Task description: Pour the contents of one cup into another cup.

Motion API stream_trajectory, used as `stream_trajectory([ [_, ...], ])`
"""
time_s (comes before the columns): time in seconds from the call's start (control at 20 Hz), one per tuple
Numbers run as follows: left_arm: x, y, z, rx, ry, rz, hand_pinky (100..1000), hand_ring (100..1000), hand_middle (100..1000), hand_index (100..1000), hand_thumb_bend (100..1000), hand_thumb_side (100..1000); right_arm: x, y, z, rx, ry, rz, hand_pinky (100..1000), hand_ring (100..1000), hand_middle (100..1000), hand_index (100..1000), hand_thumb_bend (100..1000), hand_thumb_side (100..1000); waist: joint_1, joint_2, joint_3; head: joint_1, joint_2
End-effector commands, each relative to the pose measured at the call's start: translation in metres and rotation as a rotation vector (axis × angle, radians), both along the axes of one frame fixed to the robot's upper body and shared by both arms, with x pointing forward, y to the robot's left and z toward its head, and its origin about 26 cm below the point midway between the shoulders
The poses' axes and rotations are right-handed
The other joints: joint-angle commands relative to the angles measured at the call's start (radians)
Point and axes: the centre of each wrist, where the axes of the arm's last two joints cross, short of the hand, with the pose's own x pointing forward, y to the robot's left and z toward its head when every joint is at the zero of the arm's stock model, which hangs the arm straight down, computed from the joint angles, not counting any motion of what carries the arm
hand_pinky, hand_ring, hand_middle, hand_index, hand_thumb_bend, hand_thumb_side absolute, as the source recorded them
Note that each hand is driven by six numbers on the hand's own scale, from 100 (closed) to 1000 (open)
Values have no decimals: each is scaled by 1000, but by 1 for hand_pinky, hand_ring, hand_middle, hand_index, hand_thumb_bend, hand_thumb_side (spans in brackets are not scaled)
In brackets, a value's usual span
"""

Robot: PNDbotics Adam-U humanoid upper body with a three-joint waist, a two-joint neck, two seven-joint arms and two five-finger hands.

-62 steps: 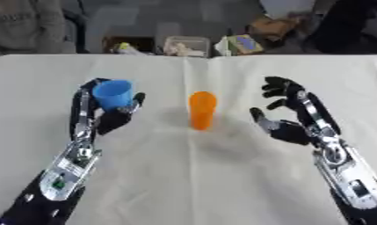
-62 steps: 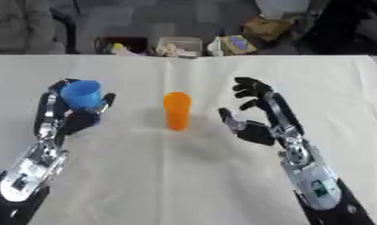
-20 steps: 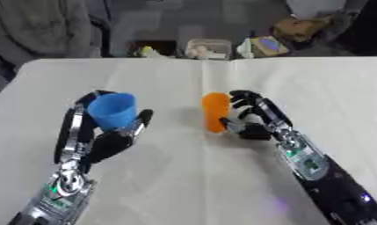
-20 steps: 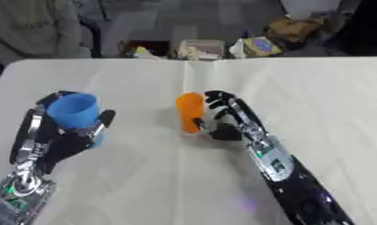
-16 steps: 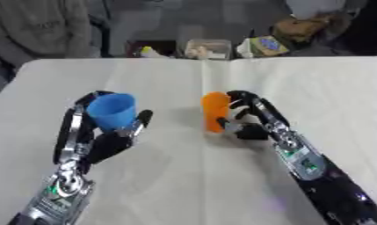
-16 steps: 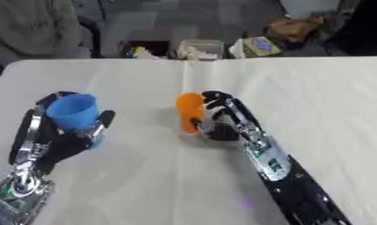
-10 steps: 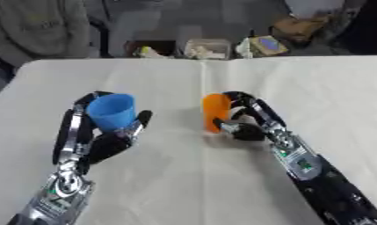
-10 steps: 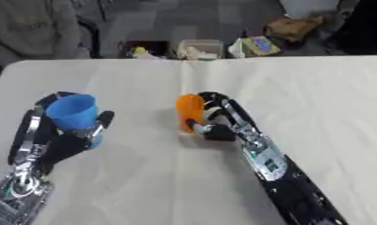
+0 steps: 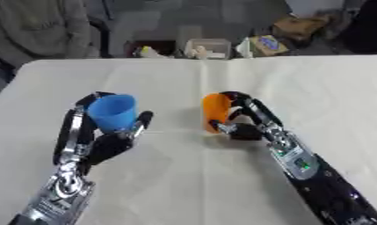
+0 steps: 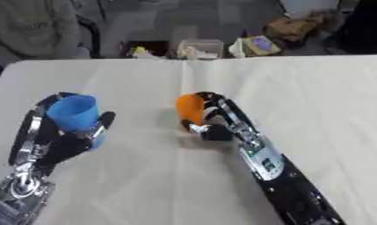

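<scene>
Since three seconds back, my right hand [image 9: 241,123] crossed from open air, now curled round orange cup [image 9: 215,111], upright mid-table [image 9: 329,92]. Left hand [image 9: 106,138] grips blue cup [image 9: 113,111], raised, left of orange. Risk: orange cup tall, narrow, smooth; may tip or slip during lift, or pour misses.

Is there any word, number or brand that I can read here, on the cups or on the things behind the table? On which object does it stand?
None can be read.
Blue cup: plain, no print visible.
Orange cup: plain, no print visible.
Box with a blue patch beyond the table: print too blurred to read.
</scene>
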Motion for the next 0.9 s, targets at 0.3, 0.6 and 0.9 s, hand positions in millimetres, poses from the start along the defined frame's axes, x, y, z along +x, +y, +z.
stream_trajectory([
  [0.3,-2,-2,8,-5,-23,-20,209,194,157,354,546,100,5,7,7,-15,-22,19,604,753,733,876,466,364,7,-7,12,-9,-5],
  [0.6,-3,-4,8,-6,-24,-26,210,195,157,355,544,100,7,11,7,-16,-27,22,597,742,720,870,477,378,9,-4,14,-13,-3],
  [0.9,-3,-4,7,-5,-21,-29,212,196,158,357,538,100,7,16,9,-19,-43,22,587,727,705,860,504,394,7,-3,14,-15,-1],
])
